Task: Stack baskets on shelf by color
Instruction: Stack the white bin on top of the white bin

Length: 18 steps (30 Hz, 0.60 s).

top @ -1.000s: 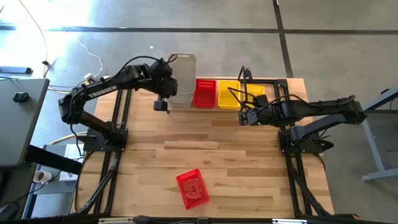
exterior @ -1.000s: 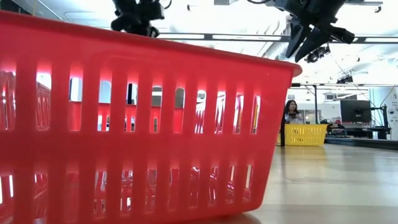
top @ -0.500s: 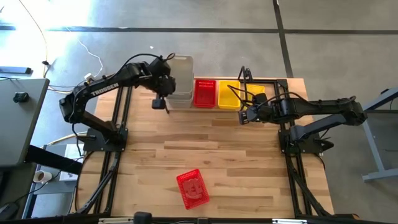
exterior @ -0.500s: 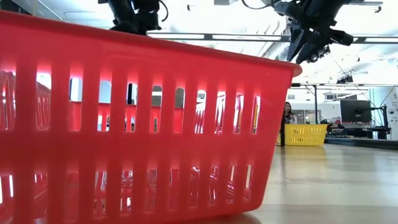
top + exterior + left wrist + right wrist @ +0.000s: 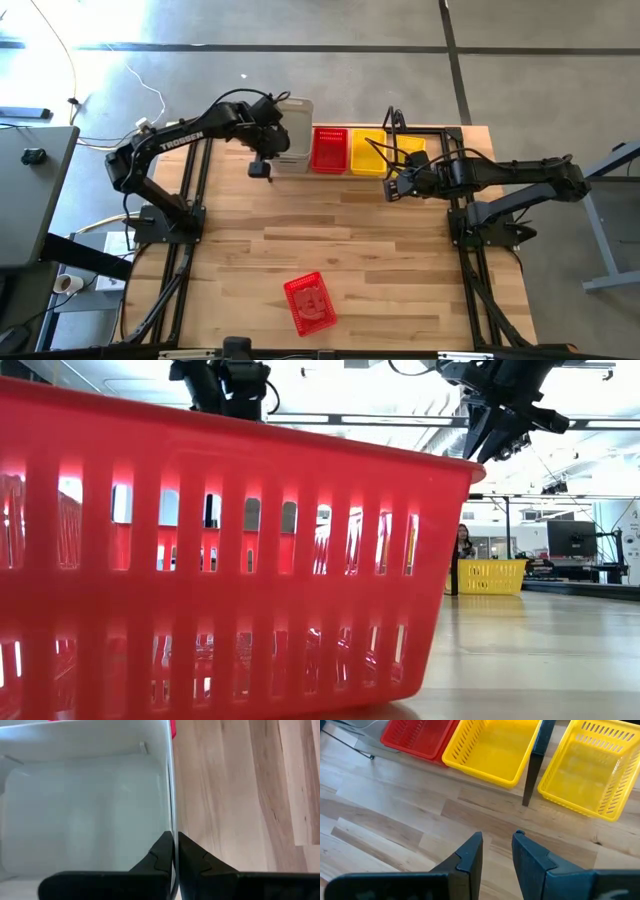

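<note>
A translucent clear-grey basket point(image 5: 292, 125) is over the shelf's left end, held by my left gripper point(image 5: 175, 837), which is shut on its wall. Whether another clear one lies under it, I cannot tell. To its right stand a red basket point(image 5: 330, 150) and a yellow basket point(image 5: 367, 152). A second yellow basket point(image 5: 585, 770) sits past the shelf's black upright point(image 5: 535, 765). Another red basket point(image 5: 310, 303) rests on the table near the near edge and fills the low view point(image 5: 220, 560). My right gripper point(image 5: 497, 837) is open above bare table, just near of the yellow baskets. My left gripper pinches the clear basket's near wall point(image 5: 171, 820) between its two fingers, one finger inside the basket and one outside. The fingers point mostly straight down, onto the wall. What the basket's underside rests on is hidden.
The shelf's black rods point(image 5: 430, 128) frame the far right of the table. Bare wood lies between the shelf and the near red basket. A person point(image 5: 466, 545) sits in the room beyond the table.
My left gripper has carried the clear basket down and a little toward the near edge over the shelf's left end; the basket shows smaller from above than a second ago. The hold stays shut.
</note>
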Tool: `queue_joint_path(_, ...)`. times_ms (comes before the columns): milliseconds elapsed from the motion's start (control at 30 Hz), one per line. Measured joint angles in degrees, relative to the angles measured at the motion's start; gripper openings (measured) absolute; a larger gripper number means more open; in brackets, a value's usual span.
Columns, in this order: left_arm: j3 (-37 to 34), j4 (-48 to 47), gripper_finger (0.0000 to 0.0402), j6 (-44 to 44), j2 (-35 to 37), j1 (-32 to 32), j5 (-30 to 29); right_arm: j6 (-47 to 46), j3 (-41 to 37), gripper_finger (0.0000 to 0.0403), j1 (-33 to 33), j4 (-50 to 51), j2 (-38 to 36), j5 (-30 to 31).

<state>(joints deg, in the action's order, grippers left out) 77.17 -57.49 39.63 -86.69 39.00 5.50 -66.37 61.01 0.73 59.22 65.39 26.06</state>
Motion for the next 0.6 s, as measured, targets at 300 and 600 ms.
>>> queue_joint_path(300, 0.0, 0.04, 0.0005, -1.56, -1.54, 0.0, -0.01, 0.0, 0.0, 0.0089, 0.0, 0.07, 0.0, -0.15)
queue_joint_path(600, 0.0, 0.23, 0.0062, -2.69, -1.68, -0.09, -0.37, 0.79, 0.0, 0.0089, -0.82, 1.31, 0.0, 0.28)
